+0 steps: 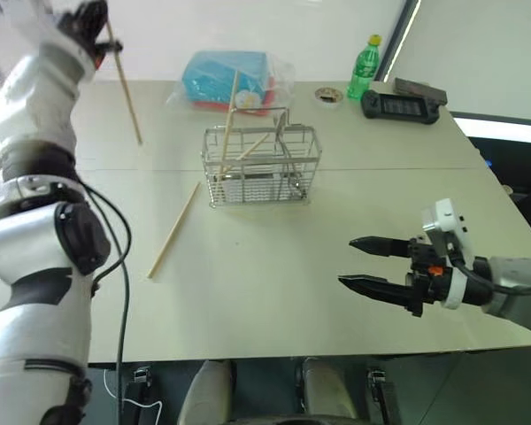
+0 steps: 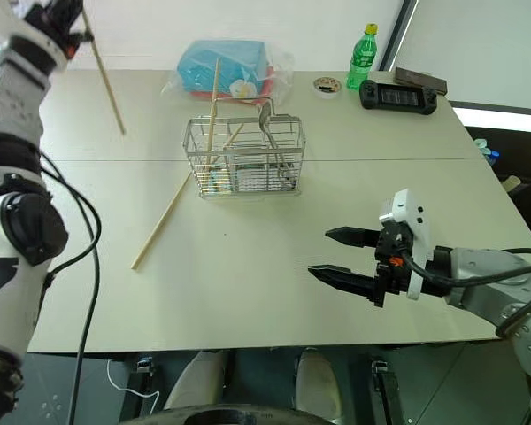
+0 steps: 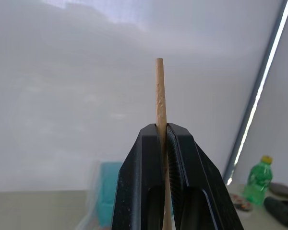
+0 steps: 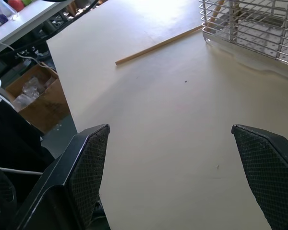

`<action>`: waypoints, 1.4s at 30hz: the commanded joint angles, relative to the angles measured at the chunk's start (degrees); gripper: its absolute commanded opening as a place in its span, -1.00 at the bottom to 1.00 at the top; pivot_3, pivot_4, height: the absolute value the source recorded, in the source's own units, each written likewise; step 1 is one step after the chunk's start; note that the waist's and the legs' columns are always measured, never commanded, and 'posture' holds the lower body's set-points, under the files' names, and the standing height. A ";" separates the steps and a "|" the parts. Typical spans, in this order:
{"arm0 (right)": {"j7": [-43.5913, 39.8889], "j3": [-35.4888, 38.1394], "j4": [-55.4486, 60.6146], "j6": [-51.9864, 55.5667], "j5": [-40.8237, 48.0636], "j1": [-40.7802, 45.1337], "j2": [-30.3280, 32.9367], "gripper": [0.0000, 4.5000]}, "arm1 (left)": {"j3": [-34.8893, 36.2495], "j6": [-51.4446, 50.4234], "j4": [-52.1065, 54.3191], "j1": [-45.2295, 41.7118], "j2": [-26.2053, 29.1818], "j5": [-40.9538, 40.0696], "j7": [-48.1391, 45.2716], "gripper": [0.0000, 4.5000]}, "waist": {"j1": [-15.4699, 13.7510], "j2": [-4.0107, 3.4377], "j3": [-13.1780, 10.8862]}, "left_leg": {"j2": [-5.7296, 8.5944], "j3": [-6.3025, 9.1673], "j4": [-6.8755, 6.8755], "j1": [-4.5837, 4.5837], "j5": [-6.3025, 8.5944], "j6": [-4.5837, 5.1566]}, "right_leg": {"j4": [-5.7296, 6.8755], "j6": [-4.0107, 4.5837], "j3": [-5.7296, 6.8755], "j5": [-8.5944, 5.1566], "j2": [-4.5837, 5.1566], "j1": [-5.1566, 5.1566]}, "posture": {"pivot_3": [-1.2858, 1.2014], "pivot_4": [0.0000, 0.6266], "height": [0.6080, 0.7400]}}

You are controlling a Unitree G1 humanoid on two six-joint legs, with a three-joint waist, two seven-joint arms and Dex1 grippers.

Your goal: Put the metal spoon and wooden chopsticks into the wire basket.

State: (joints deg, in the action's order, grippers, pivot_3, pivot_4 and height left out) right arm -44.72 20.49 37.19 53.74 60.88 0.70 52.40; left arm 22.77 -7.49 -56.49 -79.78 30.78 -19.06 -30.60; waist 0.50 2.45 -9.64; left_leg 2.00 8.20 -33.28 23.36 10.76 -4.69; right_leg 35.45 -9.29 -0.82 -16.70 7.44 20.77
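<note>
My left gripper [image 1: 93, 27] is raised high at the far left of the table and is shut on one wooden chopstick [image 1: 128, 93], which hangs down at a slant; the left wrist view shows that stick [image 3: 159, 91] pinched between the jaws. The wire basket [image 1: 261, 164] stands mid-table with two chopsticks [image 1: 232, 111] leaning in it. Another chopstick [image 1: 173, 230] lies flat on the table left of the basket. I can pick out the metal spoon among the basket's wires. My right gripper [image 1: 347, 261] hovers open near the table's front right, holding nothing.
Behind the basket lies a blue box in clear plastic [image 1: 230, 80]. A green bottle [image 1: 365, 66], a roll of tape [image 1: 328, 95] and a black handheld console [image 1: 401, 106] sit at the back right. A cardboard box [image 4: 33, 93] stands on the floor beside the table.
</note>
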 commanded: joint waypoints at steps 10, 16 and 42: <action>2.92 1.30 2.57 -2.14 1.32 -0.93 -1.08 0.89 | -7.98 6.31 3.52 0.64 -14.92 2.12 -2.27 -0.98 | 0.18 -0.07 0.01 | 0.00 -0.03 -0.17 0.04 0.00 0.01 | -0.01 -0.02 -0.02 0.02 -0.01 -0.01 | 0.03 -0.52 0.87; 5.11 1.97 3.56 -2.75 2.08 -2.47 -1.92 0.89 | -11.21 5.74 8.10 5.75 -16.83 2.97 -4.52 -0.65 | 0.15 -0.09 0.00 | 0.00 -0.04 -0.20 0.04 0.01 0.02 | 0.00 -0.01 -0.02 0.03 -0.01 -0.01 | 0.03 -0.52 0.87; 5.89 -0.85 -0.42 -2.76 3.16 1.29 -1.87 0.89 | -19.78 -39.13 39.36 16.71 15.11 -1.56 -13.60 0.99 | -0.04 -0.25 -0.05 | -0.01 -0.02 -0.36 0.02 0.04 0.06 | 0.01 0.00 -0.06 0.02 -0.07 -0.11 | 0.03 -0.52 0.87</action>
State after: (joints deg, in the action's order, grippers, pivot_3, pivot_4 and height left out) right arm -38.38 19.13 36.50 52.03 63.97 1.55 50.49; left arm 6.47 -43.64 -18.82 -63.74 44.75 -21.72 -40.63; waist 0.46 2.20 -9.69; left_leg 2.00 8.18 -33.65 23.37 10.80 -4.63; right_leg 35.41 -9.28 -0.88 -16.67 7.38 20.63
